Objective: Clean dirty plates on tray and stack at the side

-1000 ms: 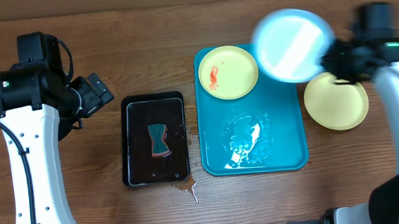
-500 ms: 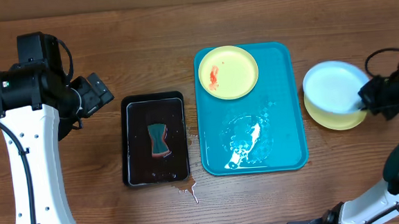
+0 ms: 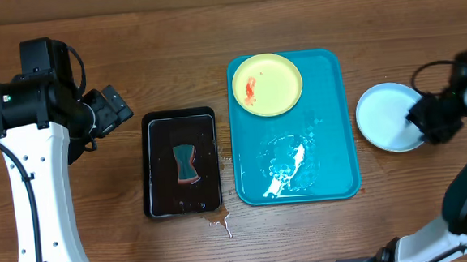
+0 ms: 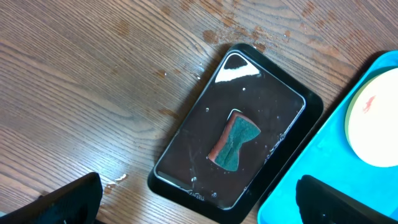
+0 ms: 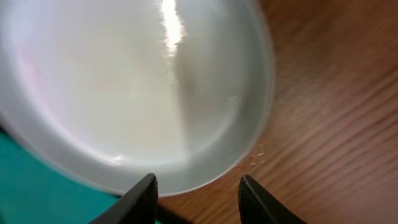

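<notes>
The turquoise tray [image 3: 328, 154] holds one yellow-green rimmed plate [image 3: 267, 84] with a red smear at its far left corner. The light-blue rimmed plate [image 3: 387, 117] lies on the table right of the tray, clean side up, and hides the plate under it. My right gripper [image 3: 426, 119] is open at that plate's right edge. In the right wrist view the plate [image 5: 137, 93] lies just beyond the parted fingers [image 5: 198, 199], with bare wood between them. My left gripper [image 3: 114, 106] is open and empty, high over the table left of the black tray.
A black tray [image 3: 150, 164] of water with a teal sponge [image 3: 186, 164] sits left of the turquoise tray. The left wrist view also shows the sponge [image 4: 235, 140]. Foamy water [image 3: 288, 164] lies on the turquoise tray. Drops of water [image 3: 220, 221] lie on the wood.
My right gripper carried the light-blue plate from above the tray's far right corner down onto the yellow plate beside the tray and let go. The left arm has not moved.
</notes>
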Action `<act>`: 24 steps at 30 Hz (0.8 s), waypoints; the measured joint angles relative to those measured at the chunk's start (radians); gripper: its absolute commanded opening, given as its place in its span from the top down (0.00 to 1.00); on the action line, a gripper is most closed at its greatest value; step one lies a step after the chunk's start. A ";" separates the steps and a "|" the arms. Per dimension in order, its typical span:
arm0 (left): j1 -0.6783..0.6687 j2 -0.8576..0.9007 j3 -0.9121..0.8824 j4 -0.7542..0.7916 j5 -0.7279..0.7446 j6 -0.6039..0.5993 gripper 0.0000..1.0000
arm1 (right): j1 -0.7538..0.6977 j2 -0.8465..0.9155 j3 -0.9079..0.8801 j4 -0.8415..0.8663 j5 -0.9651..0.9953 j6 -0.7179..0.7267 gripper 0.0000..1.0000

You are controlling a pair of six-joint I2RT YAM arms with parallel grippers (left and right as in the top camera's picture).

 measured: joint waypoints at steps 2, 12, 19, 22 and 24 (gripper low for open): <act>0.000 0.000 0.000 0.000 0.000 0.000 0.00 | 0.077 -0.050 0.003 0.029 -0.003 -0.021 0.56; 0.000 0.000 0.000 0.000 0.000 0.000 0.00 | 0.520 -0.130 0.024 0.371 -0.014 -0.199 0.40; 0.000 0.000 0.000 0.000 0.000 0.000 0.00 | 0.586 0.020 0.013 0.619 0.072 -0.228 0.39; 0.000 0.000 0.000 0.000 0.000 0.000 0.00 | 0.583 0.114 0.008 0.659 0.080 -0.232 0.39; 0.000 0.000 0.000 0.000 0.000 0.000 0.00 | 0.583 0.166 0.003 0.671 0.079 -0.234 0.43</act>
